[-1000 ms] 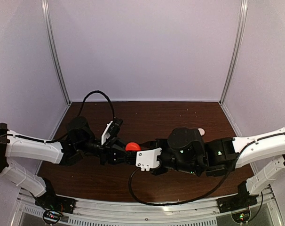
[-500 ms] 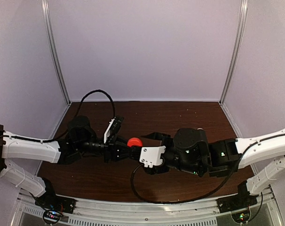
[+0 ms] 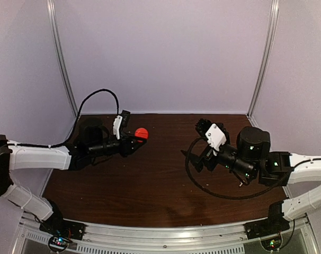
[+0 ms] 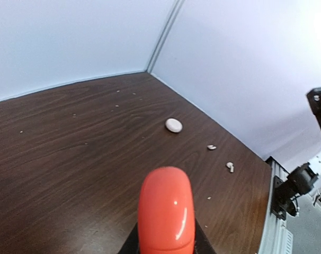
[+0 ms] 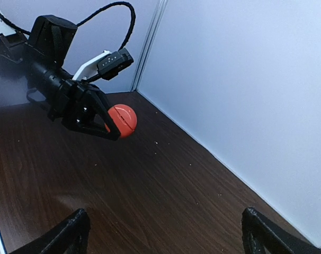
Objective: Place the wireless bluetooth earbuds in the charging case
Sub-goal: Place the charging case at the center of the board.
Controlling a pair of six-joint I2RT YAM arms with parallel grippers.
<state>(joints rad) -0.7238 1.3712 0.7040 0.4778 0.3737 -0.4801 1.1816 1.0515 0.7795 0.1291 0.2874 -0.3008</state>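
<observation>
While pinched between the closed jaws of the left gripper [image 3: 135,139], held clear of the table [image 3: 150,185] at left centre of the overhead view: the red-orange case [image 3: 141,133], round, glossy, apparently shut. Fills the bottom centre of the left wrist view, with dark finger edges just showing either side of its base. No telling what lies inside.

Well apart from those jaws, on the right side of the left wrist view, lying on bare wood near the table's edge: an upper white earbud [image 4: 212,147] and, just down and right of it, a lower white earbud [image 4: 230,166], close together but not touching. Too small to tell which way up. Up and left of the pair, alone on the wood: a white case [image 4: 174,125], a small rounded pebble. Only open tabletop between the held case and these three. Only one earbud to be made out in the overhead view.

At right centre of the overhead view, the right gripper [image 3: 195,141], jaws spread wide, gripping nothing, turned toward the left gripper across a stretch of bare wood. In the right wrist view, black fingertips [image 5: 73,233] at the two bottom corners, the held case upper left, pale wall panels [image 5: 229,79] behind. Arching above the left arm, a black cable [image 3: 99,91].
</observation>
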